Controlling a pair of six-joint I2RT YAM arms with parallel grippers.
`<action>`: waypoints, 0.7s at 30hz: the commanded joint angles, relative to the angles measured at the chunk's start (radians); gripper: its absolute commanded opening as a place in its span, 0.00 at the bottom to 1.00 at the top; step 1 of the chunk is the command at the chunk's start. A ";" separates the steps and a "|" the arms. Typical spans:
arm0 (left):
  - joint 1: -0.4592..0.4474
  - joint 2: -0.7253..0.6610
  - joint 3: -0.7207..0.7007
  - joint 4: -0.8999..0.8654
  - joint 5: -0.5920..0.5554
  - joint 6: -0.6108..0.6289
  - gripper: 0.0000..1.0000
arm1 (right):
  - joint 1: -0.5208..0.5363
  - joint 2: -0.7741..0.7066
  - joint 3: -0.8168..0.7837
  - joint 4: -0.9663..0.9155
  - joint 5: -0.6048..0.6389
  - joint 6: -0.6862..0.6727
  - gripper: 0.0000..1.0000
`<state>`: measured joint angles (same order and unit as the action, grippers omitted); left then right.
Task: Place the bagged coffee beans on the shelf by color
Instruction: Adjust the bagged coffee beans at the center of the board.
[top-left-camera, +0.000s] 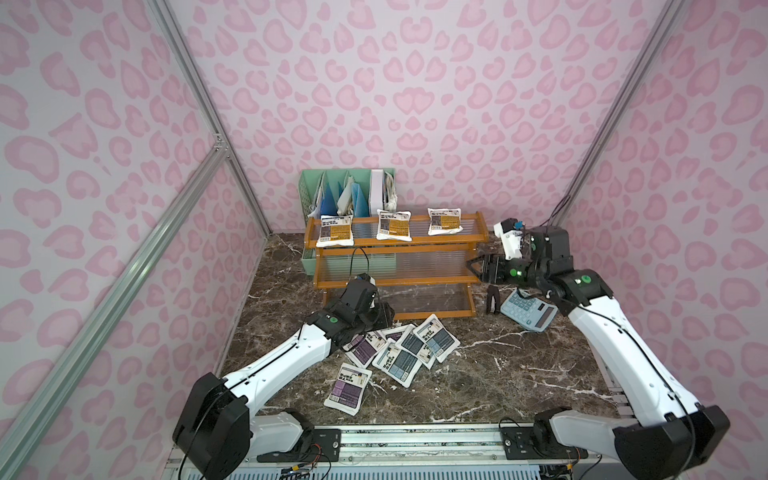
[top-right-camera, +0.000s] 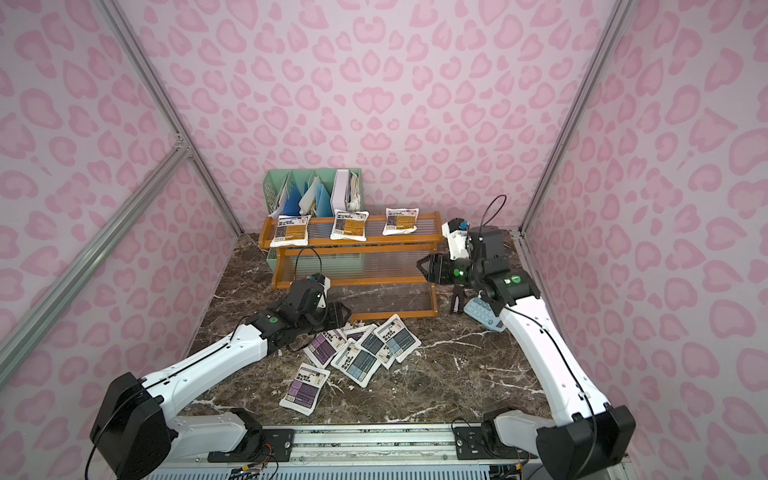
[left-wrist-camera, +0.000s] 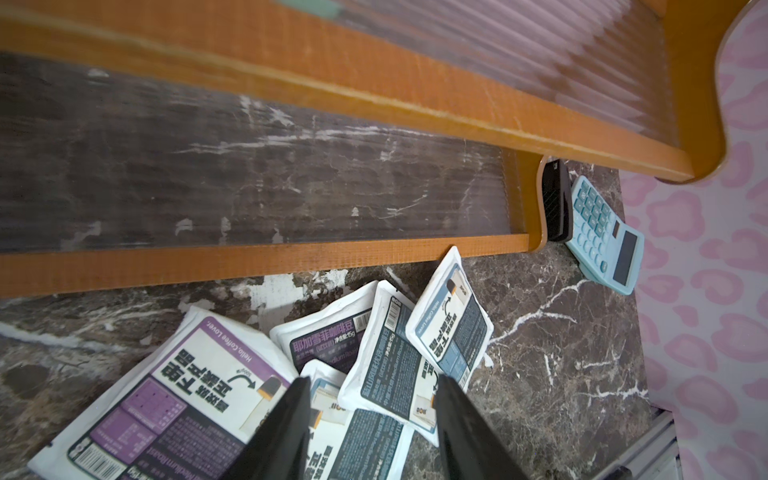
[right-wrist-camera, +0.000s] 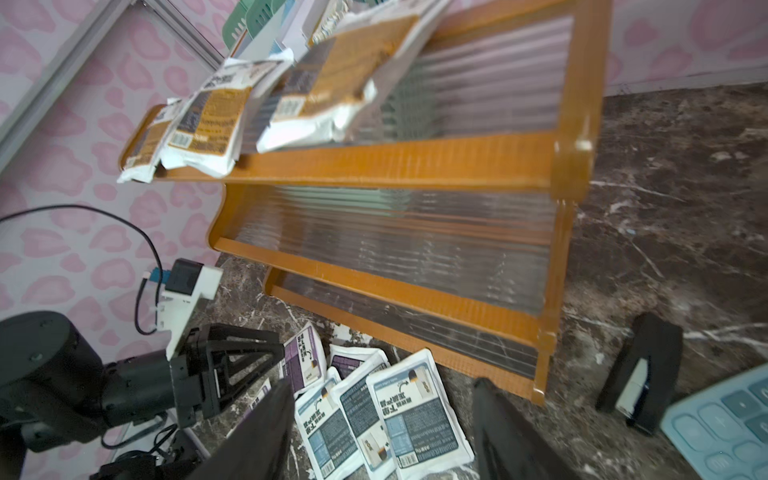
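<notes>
Three orange-labelled bagged coffee beans (top-left-camera: 334, 230) (top-left-camera: 393, 225) (top-left-camera: 444, 221) lie in a row on the top tier of the shelf (top-left-camera: 395, 282). The blue-grey pouches (top-left-camera: 436, 341) and purple pouches (top-left-camera: 348, 388) lie in a loose overlapping pile on the table, in front of the shelf's lowest tier. My left gripper (left-wrist-camera: 372, 384) hovers open over the pile's left part, a blue-grey pouch (left-wrist-camera: 390, 365) showing between its fingers. Off the right end of the shelf's middle tier, my right gripper (top-left-camera: 471, 266) (right-wrist-camera: 384, 384) hangs open and empty.
A mint-green file holder (top-left-camera: 328, 187) with papers stands behind the shelf's left end. A pale blue calculator (top-left-camera: 528, 309) and a small black stapler-like thing (top-left-camera: 492, 299) lie right of the shelf, under my right arm. Pink patterned walls enclose the marble table (top-left-camera: 478, 382).
</notes>
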<state>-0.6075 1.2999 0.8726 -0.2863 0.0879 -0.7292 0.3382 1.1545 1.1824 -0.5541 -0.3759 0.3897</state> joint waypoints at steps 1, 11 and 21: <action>-0.009 0.022 0.027 -0.024 0.062 0.058 0.53 | 0.029 -0.089 -0.138 0.077 0.038 0.038 0.68; -0.091 0.161 0.093 0.007 0.164 0.084 0.53 | 0.146 -0.172 -0.525 0.238 0.012 0.134 0.67; -0.117 0.264 0.162 -0.019 0.224 0.128 0.55 | 0.148 -0.089 -0.632 0.341 -0.006 0.101 0.67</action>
<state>-0.7231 1.5555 1.0351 -0.3031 0.2817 -0.6231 0.4843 1.0504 0.5667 -0.2916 -0.3672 0.4927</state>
